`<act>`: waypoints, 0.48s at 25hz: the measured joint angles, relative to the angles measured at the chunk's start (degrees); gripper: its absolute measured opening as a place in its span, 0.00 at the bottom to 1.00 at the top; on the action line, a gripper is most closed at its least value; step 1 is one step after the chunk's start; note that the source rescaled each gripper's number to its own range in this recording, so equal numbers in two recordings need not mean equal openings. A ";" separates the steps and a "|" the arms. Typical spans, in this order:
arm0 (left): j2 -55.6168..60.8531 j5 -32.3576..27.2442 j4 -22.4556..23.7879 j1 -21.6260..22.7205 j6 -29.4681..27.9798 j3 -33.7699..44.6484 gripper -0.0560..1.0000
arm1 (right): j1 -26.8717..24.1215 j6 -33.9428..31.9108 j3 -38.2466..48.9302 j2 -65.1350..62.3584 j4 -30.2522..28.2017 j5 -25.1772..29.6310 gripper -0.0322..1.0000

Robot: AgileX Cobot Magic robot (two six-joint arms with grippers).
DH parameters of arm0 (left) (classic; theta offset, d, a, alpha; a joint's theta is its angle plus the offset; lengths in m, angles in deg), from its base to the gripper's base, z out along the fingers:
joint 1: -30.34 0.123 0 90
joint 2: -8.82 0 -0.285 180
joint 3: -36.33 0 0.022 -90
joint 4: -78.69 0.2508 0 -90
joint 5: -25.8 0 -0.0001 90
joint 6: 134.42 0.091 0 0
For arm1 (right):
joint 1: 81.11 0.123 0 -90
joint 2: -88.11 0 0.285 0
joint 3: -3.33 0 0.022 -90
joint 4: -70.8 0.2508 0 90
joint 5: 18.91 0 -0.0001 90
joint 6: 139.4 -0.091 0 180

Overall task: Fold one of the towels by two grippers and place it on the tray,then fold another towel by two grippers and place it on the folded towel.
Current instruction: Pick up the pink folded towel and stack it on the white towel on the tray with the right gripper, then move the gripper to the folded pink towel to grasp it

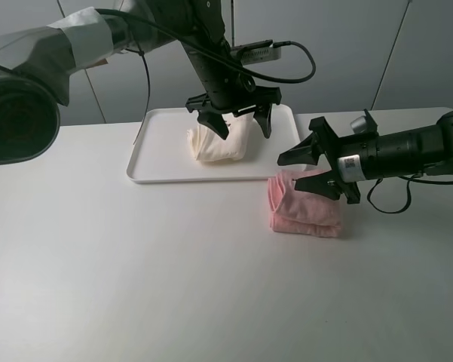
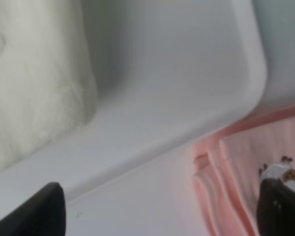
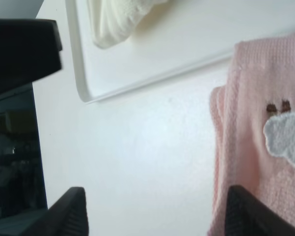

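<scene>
Resting folded on the white tray (image 1: pixel 158 162) at the far side of the white table (image 1: pixel 136 279), the cream towel (image 1: pixel 222 142) sits near the tray's middle, a rumpled bundle with one edge bunched on its left. Above it hangs the left gripper (image 1: pixel 241 121), its black fingers spread wide and grasping nothing; its wrist view shows the cream towel (image 2: pixel 34 83) beside the tray's rounded corner (image 2: pixel 245 64), with pink cloth just past the rim. The pink towel (image 1: pixel 305 207) lies folded on the table just off the tray's near right corner, its layered edges facing the near side, apart from the cream towel. The right gripper (image 1: pixel 316 170) reaches in from the right, low over the pink towel's far edge, its fingers parted and closed on nothing; whether a fingertip touches the cloth cannot be told. Its wrist view shows the pink towel (image 3: pixel 257 147) with a small white motif, and the tray's rim (image 3: pixel 78 73) nearby.
</scene>
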 joint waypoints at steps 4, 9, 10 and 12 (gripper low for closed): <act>0.01 0.00 -1.41 0.21 1.88 -0.34 1.00 | -2.44 0.45 0.00 0.00 -3.51 0.64 0.65; 0.01 0.00 -1.53 0.21 4.94 -0.34 1.00 | -8.62 0.55 0.00 0.00 -6.55 4.36 0.69; 0.01 0.00 -1.53 0.21 5.62 -0.34 1.00 | -10.24 0.55 0.00 0.00 -6.55 5.25 0.73; 0.01 0.00 -1.53 0.21 7.03 -0.34 1.00 | -13.05 0.66 0.00 0.00 -6.80 5.96 0.82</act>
